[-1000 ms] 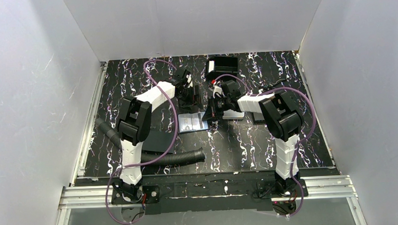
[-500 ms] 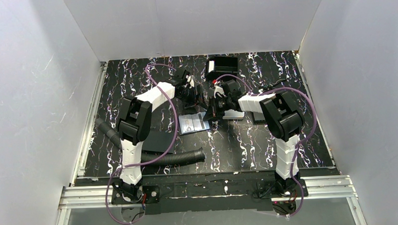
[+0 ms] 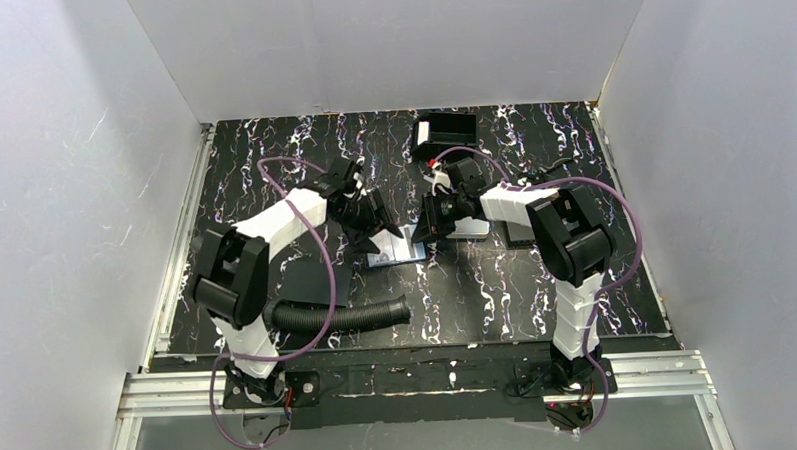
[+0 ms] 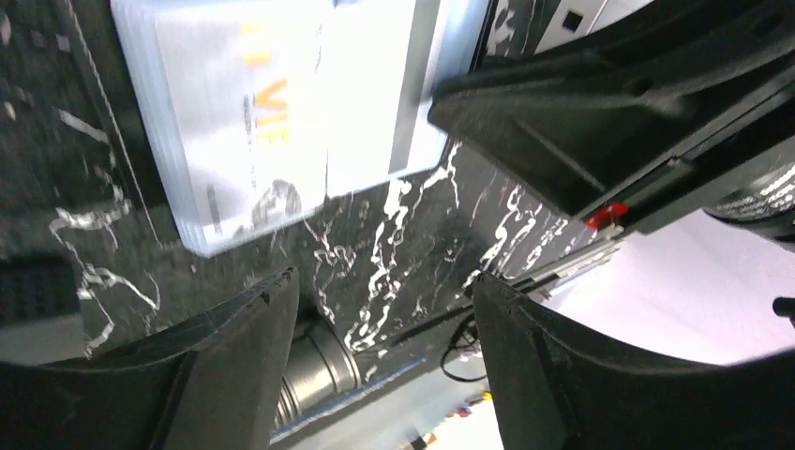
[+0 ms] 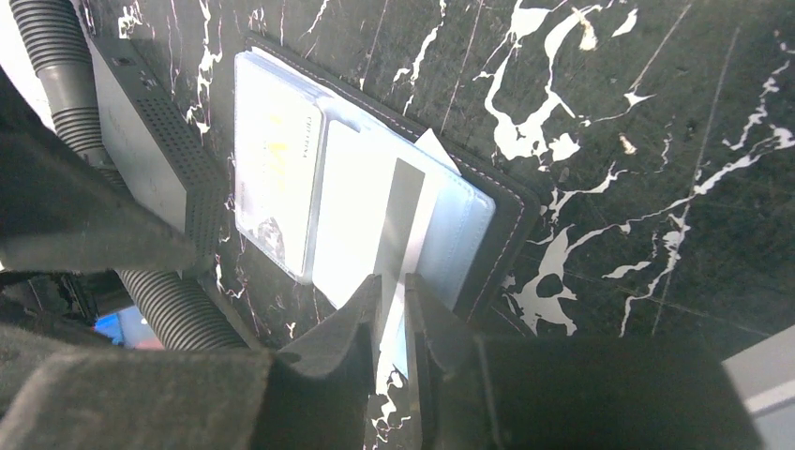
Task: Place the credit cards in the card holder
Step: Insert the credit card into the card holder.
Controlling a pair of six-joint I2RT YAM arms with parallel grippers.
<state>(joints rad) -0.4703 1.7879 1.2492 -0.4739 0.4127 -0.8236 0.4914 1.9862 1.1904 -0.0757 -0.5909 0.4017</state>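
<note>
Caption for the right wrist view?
Right fingers straddle the edge of a pale striped card on the open black card holder, beside another card.

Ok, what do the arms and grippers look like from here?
The left arm and right arm match: white links, bulky black joints, a purple cable looping along each. The left gripper and right gripper have black wedge-shaped fingers; a small red mark sits on the right one.

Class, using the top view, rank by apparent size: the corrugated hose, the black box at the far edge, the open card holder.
1. corrugated hose: clearly largest.
2. black box and card holder: look about alike; the holder is partly covered, so unranked.
</note>
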